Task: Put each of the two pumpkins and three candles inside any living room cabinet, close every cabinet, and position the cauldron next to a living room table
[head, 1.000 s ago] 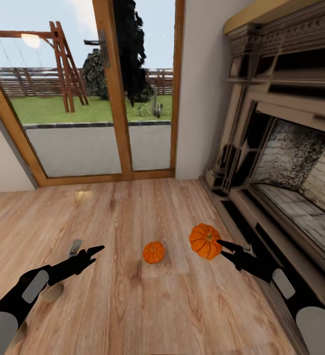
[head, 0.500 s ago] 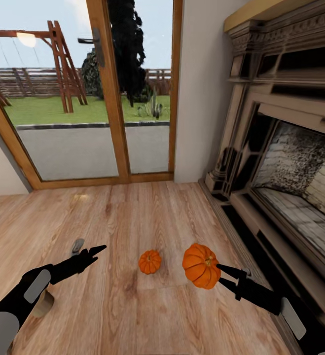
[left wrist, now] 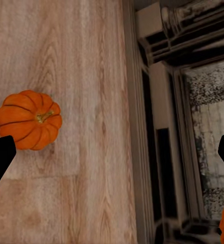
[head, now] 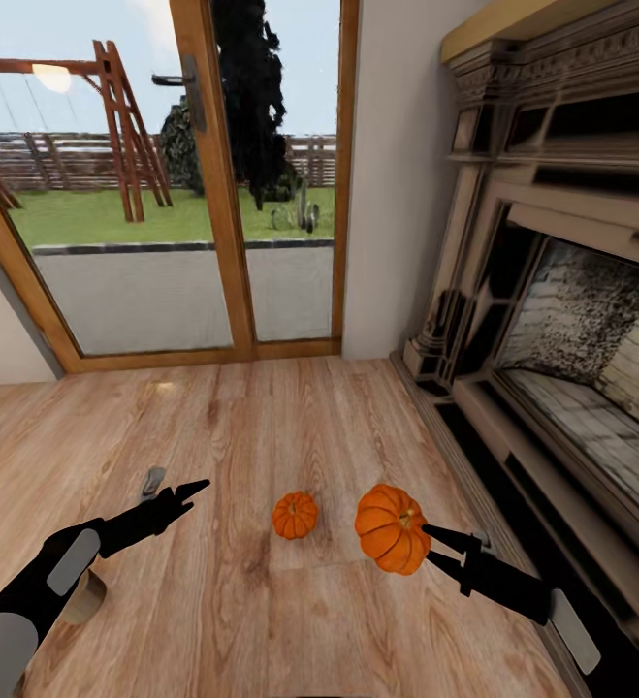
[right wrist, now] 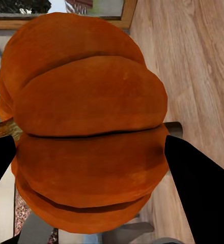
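**A:** What were the fingers doing?

**B:** The right gripper (head: 426,543) had its two black fingers (right wrist: 201,190) clamped on either flank of a round orange ribbed pumpkin (head: 392,529), held clear of the light wood plank floor (head: 261,427). In the right wrist view that held pumpkin (right wrist: 86,122) bulged between the dark jaws. The left gripper (head: 185,491) carried nothing, its slim black fingers pointing forward over the planks. Seen from the head they looked close together, yet the left wrist view showed the tips at opposite edges, so I judged them apart.

**A:** And the other pumpkin?

**B:** A second, smaller-looking orange ribbed pumpkin (head: 294,515) sat on the floor between the two grippers, just beside the lifted one. The left wrist camera looked at it (left wrist: 29,120) lying on the planks.

**A:** What lay further out?

**B:** An ornate stone fireplace (head: 552,320) ran along the right wall, and a wood-framed glass door (head: 212,184) opened onto a lawn ahead. A pale stubby cylinder (head: 83,598) peeked out beneath the left forearm; possibly a candle, but too hidden to tell.

**A:** So how far along was the job?

**B:** Early, I'd judge. One pumpkin was in hand but not stowed, the other untouched, and the candles, the cabinet closing and the cauldron all seemed left to do.
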### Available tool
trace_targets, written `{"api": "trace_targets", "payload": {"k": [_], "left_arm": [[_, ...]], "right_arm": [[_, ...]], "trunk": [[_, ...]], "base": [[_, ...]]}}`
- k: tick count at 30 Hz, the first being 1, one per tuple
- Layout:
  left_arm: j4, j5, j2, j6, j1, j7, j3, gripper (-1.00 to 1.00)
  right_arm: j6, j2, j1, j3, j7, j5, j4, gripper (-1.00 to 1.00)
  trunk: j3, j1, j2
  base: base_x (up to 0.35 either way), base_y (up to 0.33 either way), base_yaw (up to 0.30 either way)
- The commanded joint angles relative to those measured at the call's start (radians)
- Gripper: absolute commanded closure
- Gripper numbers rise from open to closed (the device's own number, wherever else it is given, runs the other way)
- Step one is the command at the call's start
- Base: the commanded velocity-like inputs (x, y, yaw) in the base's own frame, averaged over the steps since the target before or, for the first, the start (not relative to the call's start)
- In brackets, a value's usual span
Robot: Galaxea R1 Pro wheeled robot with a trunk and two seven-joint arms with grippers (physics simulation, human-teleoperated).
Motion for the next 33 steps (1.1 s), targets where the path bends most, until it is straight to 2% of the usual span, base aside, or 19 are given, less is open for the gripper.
{"api": "trace_targets", "payload": {"k": [1, 8, 19, 29, 33], "left_arm": [[0.0, 0.006, 0.0, 0.007, 0.0, -0.002, -0.001, -1.0], [0.001, 0.006, 0.0, 0.007, 0.0, -0.023, -0.001, -1.0], [0.003, 0.006, 0.0, 0.008, 0.0, -0.026, -0.001, -1.0], [0.012, 0.006, -0.001, 0.014, -0.001, -0.024, 0.002, -1.0], [0.024, 0.008, -0.004, 0.017, -0.003, -0.002, 0.005, -1.0]], "right_arm": [[0.005, 0.0, 0.0, -0.001, 0.002, -0.001, 0.0, 1.0], [0.006, 0.002, 0.0, 0.0, 0.0, 0.0, 0.001, 1.0], [0.006, 0.002, 0.0, 0.001, 0.001, -0.001, 0.002, 1.0], [0.006, 0.002, 0.0, -0.001, -0.001, -0.002, 0.002, 1.0], [0.005, 0.002, 0.0, -0.003, 0.003, -0.004, 0.002, 1.0]], "trunk": [[-0.001, 0.0, 0.0], [0.0, 0.0, 0.0], [0.004, 0.0, 0.0], [0.004, 0.0, 0.0], [0.004, 0.0, 0.0]], "base": [[0.0, 0.0, 0.0], [0.001, 0.032, -0.061], [0.092, 0.243, -0.234], [0.013, 0.026, -0.018], [0.0, 0.0, 0.0]]}}
